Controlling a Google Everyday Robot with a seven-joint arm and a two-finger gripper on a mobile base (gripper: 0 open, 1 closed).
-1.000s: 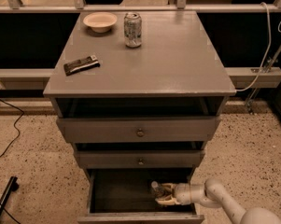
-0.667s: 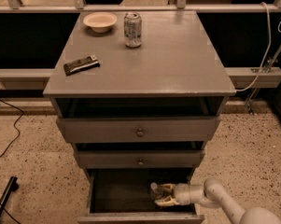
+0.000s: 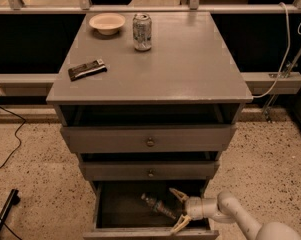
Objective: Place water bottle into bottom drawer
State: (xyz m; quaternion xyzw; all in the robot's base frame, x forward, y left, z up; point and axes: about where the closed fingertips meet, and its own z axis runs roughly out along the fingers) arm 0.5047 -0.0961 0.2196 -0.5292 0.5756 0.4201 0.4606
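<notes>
The bottom drawer (image 3: 104,206) is pulled out, showing its dark box interior. The water bottle (image 3: 157,206) lies on its side on the drawer floor, with its cap pointing up-left. My gripper (image 3: 176,210) reaches into the drawer from the right, just right of the bottle. Its pale fingers (image 3: 179,194) are spread wide open. The bottle's near end lies between them and is not clamped.
On the cabinet top (image 3: 190,69) stand a silver soda can (image 3: 142,31) and a small cream bowl (image 3: 107,23), and a dark snack bar (image 3: 87,69) lies there too. The two upper drawers (image 3: 149,140) with round knobs are slightly open. Cables (image 3: 10,134) lie on the speckled floor at the left.
My fingers were closed around the bottle at the drawer's right side. They have now spread open, and the bottle lies free on the drawer floor, a little further left.
</notes>
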